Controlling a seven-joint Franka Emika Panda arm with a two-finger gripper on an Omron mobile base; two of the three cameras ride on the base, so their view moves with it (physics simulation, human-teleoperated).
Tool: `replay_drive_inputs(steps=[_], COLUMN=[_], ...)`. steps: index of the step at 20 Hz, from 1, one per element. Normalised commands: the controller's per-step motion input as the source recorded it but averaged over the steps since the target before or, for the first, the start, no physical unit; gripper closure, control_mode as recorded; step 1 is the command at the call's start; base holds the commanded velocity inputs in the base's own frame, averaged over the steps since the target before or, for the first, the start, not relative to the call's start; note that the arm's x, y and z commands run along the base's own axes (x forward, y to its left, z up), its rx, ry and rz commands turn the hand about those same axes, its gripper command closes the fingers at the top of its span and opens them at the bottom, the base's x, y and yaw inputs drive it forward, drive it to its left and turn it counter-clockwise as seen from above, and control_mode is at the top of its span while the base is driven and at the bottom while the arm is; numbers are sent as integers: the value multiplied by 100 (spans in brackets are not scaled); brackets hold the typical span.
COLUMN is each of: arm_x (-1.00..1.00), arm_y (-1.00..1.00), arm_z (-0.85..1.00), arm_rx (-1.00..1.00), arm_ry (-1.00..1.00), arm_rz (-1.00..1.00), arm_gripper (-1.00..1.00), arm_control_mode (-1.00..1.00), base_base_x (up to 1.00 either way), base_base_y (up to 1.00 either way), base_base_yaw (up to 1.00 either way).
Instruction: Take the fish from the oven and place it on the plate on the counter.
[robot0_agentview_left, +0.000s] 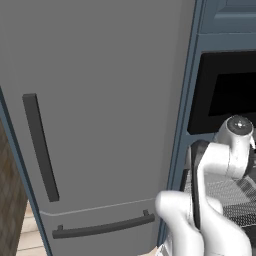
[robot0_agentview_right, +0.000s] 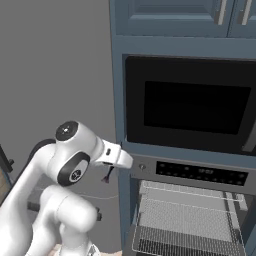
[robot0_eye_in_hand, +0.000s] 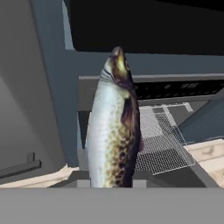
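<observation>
In the hand view the fish fills the middle, silvery with a dark mottled edge and its pointed end up. My gripper is shut on its lower end. In the right base view the gripper hangs left of the oven's control strip, and a small dark bit of the fish shows under the hand. The oven stands open with a wire rack pulled out. Behind the fish the same rack lies to the right. The plate and the counter are out of view.
A black-windowed appliance sits above the oven in the blue-grey cabinet column. A tall grey fridge with dark handles stands to the left. My white arm rises in front of the oven.
</observation>
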Motion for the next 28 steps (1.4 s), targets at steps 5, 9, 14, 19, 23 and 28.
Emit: replay_drive_inputs(steps=[5,9,14,19,23,28], arm_x=[4,0,0,-24,0,-7], arm_y=[46,37,40,4,0,5], arm_z=[9,2,4,2,0,-2], arm_rx=[27,35,27,2,0,0], arm_ry=[1,2,9,4,0,0], arm_rz=[-4,0,0,0,0,1], arm_gripper=[100,100,100,100,100,100], arm_control_mode=[-100,-100,-100,-100,-100,-100], base_base_x=[0,0,0,0,0,0], base_base_y=[0,0,0,0,0,0], base_base_yaw=[0,0,0,0,0,0])
